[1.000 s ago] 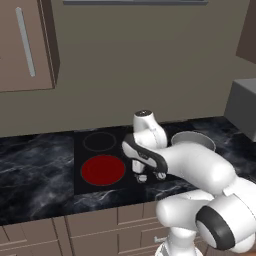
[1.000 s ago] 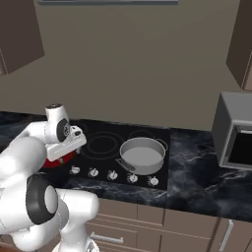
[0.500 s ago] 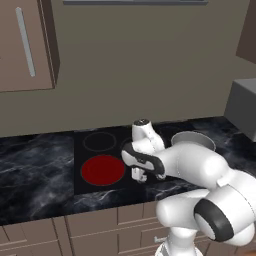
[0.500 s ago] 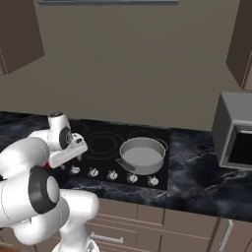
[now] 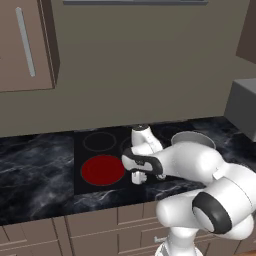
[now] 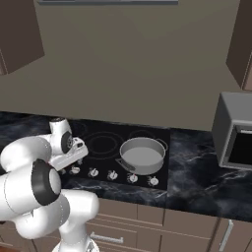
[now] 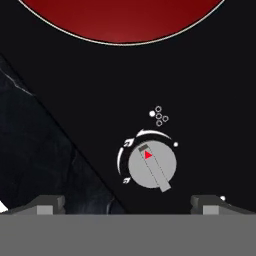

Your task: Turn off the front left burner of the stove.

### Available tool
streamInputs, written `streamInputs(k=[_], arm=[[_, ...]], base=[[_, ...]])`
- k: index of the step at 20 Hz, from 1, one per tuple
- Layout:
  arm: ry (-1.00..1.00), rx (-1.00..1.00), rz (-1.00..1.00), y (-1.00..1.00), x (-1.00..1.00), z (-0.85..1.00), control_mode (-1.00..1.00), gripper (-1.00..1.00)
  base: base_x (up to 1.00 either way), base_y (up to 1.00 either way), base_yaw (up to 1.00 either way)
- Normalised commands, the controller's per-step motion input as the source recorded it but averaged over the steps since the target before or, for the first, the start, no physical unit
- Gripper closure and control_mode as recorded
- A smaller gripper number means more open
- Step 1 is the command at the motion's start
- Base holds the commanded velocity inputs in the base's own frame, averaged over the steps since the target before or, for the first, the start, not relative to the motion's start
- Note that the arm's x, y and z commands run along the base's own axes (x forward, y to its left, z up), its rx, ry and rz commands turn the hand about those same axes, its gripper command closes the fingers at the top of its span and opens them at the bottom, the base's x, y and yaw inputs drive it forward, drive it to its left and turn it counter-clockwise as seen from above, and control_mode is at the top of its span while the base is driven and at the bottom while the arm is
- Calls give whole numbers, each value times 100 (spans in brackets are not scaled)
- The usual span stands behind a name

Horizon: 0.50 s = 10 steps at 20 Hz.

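Hand view: knob (image 7: 152, 166) at lower centre, burner (image 7: 122, 20) glowing red along top edge | gripper (image 7: 130, 205) spread wide, holding nothing, tips flanking knob | knob likely rigid, smooth; pinch across its raised bar.

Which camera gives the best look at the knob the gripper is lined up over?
The hand view: the knob sits large between the open gripper fingertips, with its red marker and dial markings clear, below the red front left burner. In the right base view it shows unhidden but small; in the left base view I cannot make it out.
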Motion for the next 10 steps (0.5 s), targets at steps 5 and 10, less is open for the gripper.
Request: streamInputs(k=[5,10], arm=[[2,-2,2,2,8,-15,-100,-100],[2,-2,4,2,13,-14,-100,-100]], base=[[0,0,0],[0,0,0]])
